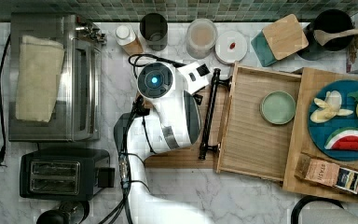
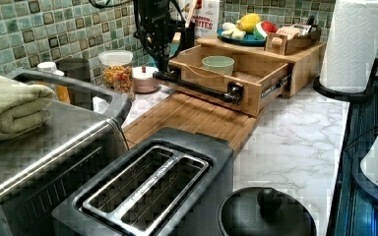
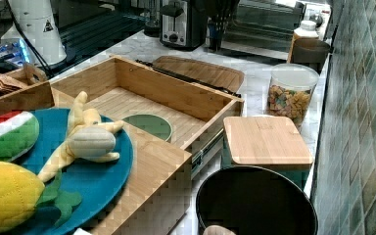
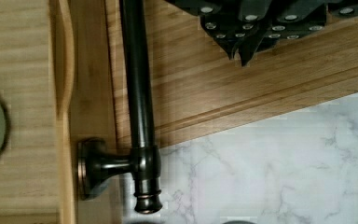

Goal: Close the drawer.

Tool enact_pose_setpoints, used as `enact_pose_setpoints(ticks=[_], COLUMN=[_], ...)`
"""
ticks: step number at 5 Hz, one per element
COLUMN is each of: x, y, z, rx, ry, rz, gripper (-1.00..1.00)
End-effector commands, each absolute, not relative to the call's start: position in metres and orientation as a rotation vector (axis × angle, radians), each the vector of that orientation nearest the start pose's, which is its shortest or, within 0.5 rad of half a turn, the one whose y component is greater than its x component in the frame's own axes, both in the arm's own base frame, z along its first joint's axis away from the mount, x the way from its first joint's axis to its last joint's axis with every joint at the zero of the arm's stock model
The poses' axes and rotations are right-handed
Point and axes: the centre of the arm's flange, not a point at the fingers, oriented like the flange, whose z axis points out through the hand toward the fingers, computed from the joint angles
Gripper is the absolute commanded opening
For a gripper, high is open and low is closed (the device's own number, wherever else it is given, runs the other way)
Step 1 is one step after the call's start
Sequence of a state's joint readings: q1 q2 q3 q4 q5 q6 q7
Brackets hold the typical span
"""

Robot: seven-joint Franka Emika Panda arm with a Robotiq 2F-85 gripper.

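One wide, shallow light-wood drawer (image 1: 254, 140) with raised rims stands pulled well out from under the wooden top (image 1: 307, 121) that carries the round blue plate of toy fruit (image 1: 342, 119). Its fine-grained floor holds a small round pale-green dish (image 1: 278, 107), lying toward the back of the drawer near the wooden top. Across the drawer's front runs a long black bar handle (image 1: 209, 114), mounted on two round posts; in the wrist view one post and the knobbed end of the bar (image 4: 142, 154) sit over the edge where wood meets the white marble counter (image 4: 279, 168).

Just in front of the drawer, under the handle, lies a flat wooden cutting board (image 2: 187, 118), resting on the marble counter. The white robot arm (image 1: 172, 116) hangs over this board, close beside the handle. In the left view the dark gripper (image 2: 163, 64) points down just above the far end of the bar, on the side away from the drawer's interior. In the wrist view the black fingers (image 4: 242, 46) hover over the cutting board, apart from the bar and holding nothing; whether they are spread or together I cannot tell.

Beyond the drawer, against the green tiled wall, stand a clear jar of coloured cereal (image 2: 116, 71) and a small lidded white pot (image 2: 144, 78).
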State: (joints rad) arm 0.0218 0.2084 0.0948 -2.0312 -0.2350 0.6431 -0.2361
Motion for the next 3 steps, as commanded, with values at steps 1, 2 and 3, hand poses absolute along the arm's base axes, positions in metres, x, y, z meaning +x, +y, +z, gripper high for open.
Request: enact_pose_setpoints(ticks=[1,2,3], x=[0.578,0.574,0.569], y=[0.050,0.041,0.022], z=[0.287,0.287,0.284], rx=[-3.407,-3.419,-3.425], ry=[0.312,0.274,0.212], rz=[0.050,0.066,0.057], gripper=[-1.00,-1.00,-1.00])
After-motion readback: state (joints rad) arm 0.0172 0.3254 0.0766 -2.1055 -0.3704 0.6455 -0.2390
